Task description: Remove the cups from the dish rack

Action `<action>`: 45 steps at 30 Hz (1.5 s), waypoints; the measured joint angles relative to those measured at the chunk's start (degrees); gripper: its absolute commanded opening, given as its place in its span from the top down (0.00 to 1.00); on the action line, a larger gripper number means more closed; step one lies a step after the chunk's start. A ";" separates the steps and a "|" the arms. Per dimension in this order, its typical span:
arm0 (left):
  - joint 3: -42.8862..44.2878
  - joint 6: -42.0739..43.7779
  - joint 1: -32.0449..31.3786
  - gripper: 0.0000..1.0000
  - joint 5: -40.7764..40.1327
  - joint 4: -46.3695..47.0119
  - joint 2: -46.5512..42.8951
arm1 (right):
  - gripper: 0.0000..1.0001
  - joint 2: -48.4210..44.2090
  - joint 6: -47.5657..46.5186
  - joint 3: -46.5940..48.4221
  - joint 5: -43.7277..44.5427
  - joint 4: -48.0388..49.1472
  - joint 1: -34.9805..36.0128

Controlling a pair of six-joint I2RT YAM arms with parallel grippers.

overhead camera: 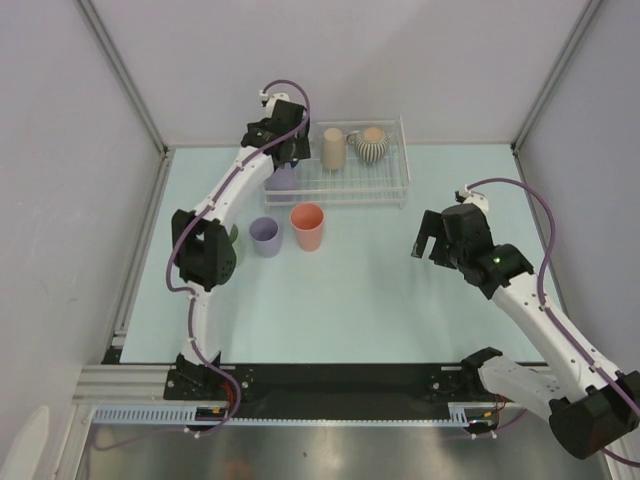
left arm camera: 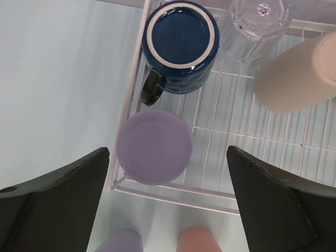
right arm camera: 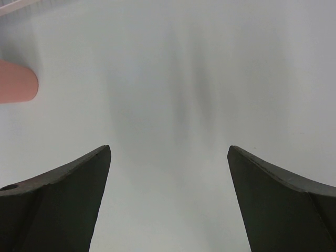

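The white wire dish rack (overhead camera: 403,192) stands at the back of the table. In the top view it holds a tan cup (overhead camera: 333,148), a ribbed beige mug (overhead camera: 372,143) and a lavender cup (overhead camera: 283,181). My left gripper (overhead camera: 287,150) hovers open over the rack's left end. In the left wrist view the gripper (left arm camera: 168,152) is above the upturned lavender cup (left arm camera: 155,147) in the rack's (left arm camera: 173,197) near-left corner, with the upturned navy mug (left arm camera: 181,37), clear cup (left arm camera: 260,18) and tan cup (left arm camera: 299,68) beyond. My right gripper (overhead camera: 428,250) (right arm camera: 169,149) is open and empty over bare table.
A second lavender cup (overhead camera: 265,237) and a salmon-pink cup (overhead camera: 307,227) stand upright on the pale green table in front of the rack. A pale green cup (overhead camera: 233,243) is mostly hidden behind my left arm's elbow. The salmon cup (right arm camera: 16,81) shows at the right wrist view's left edge.
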 measured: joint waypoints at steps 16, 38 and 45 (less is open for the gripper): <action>0.00 -0.59 1.22 0.00 1.51 0.02 1.64 | 0.00 1.31 0.00 0.00 0.35 1.16 0.00; 0.66 -1.49 2.21 0.39 5.07 0.04 3.85 | 0.00 2.54 0.00 -0.09 0.42 2.43 -0.07; 0.66 -1.44 2.21 0.76 5.55 0.22 3.85 | 0.00 2.62 0.00 -0.11 0.42 2.56 -0.17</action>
